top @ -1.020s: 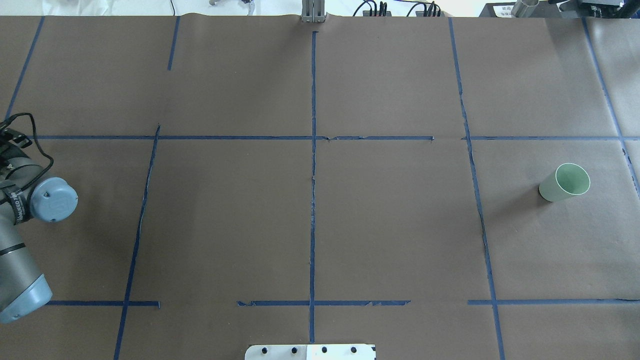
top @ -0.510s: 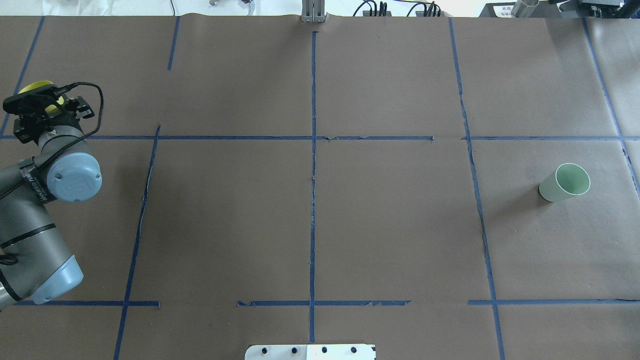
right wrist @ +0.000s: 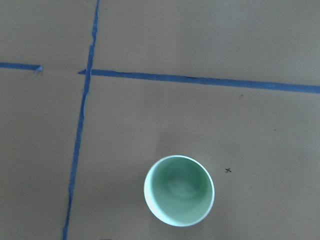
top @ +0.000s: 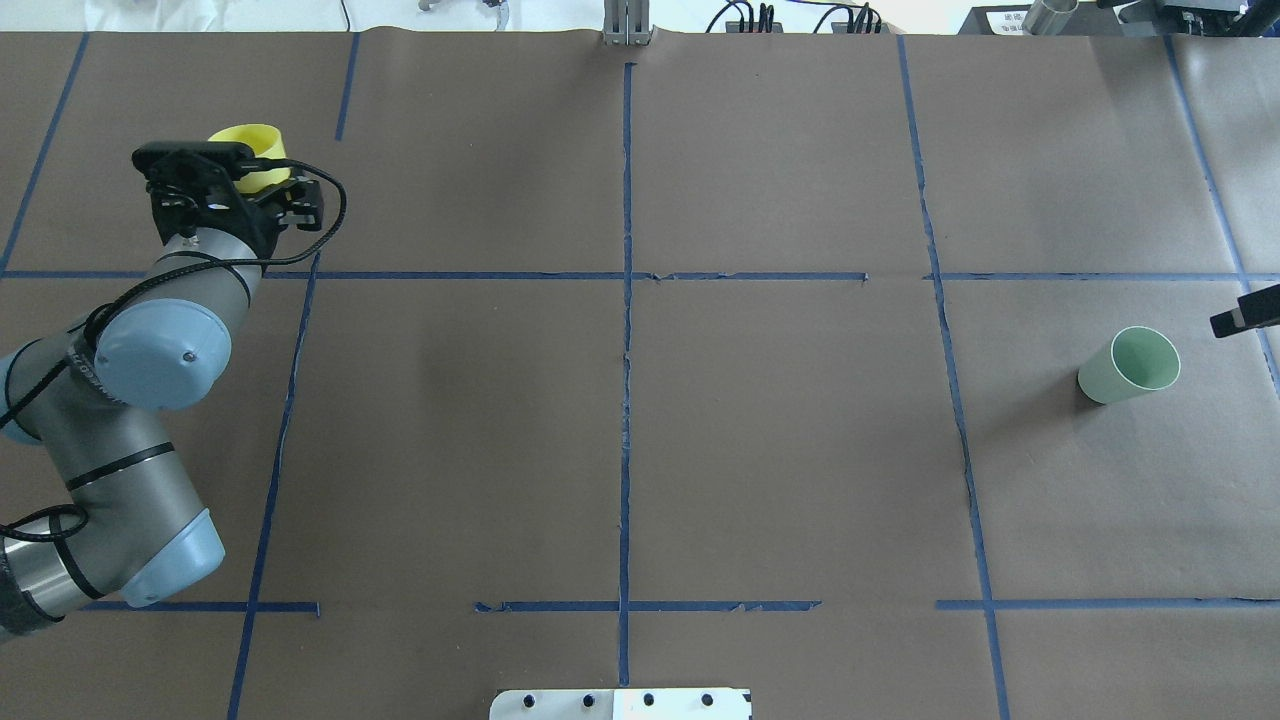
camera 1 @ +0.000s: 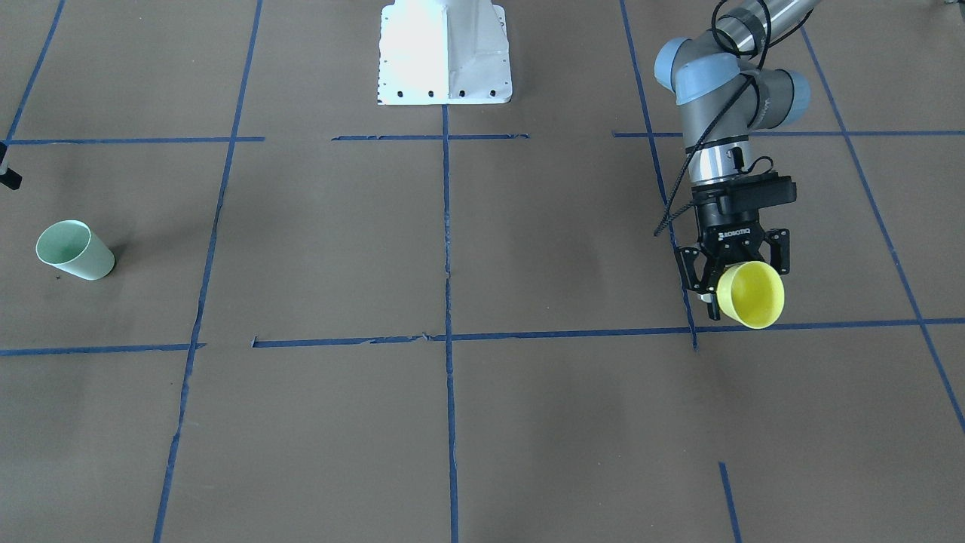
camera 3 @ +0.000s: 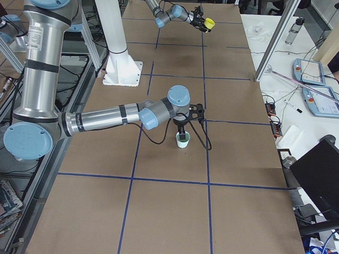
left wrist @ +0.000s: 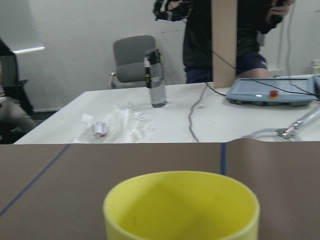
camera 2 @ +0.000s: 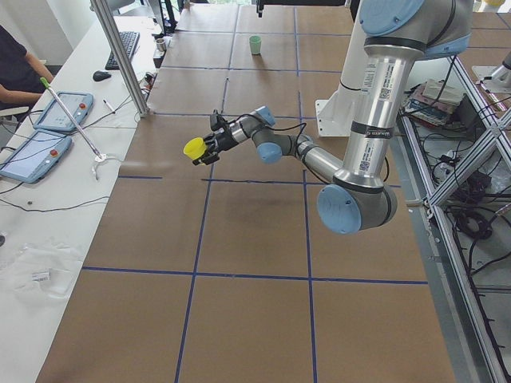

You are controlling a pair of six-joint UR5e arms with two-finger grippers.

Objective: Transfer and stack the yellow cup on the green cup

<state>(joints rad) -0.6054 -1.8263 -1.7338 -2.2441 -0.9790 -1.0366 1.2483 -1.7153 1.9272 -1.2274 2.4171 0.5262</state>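
The yellow cup (camera 1: 751, 295) is held on its side above the table, mouth pointing away from the robot, by my left gripper (camera 1: 735, 280), which is shut on it. It also shows in the overhead view (top: 250, 143), at far left, and fills the bottom of the left wrist view (left wrist: 181, 206). The green cup (top: 1130, 365) stands upright on the table at the right, also visible in the front view (camera 1: 74, 250). The right wrist view looks straight down into the green cup (right wrist: 179, 197). Only a black tip of my right gripper (top: 1245, 312) shows, beside and above the green cup; I cannot tell if it is open.
The robot's white base plate (camera 1: 445, 53) sits at the table's near middle edge. Blue tape lines divide the brown table (top: 780, 440). Beyond the far edge is a white bench with a bottle (left wrist: 157, 80) and a tablet (left wrist: 272, 92), and a person stands behind it.
My left arm has swung in from the left edge toward the table's middle, carrying the yellow cup. A black part of the right gripper has come in at the right edge near the green cup.
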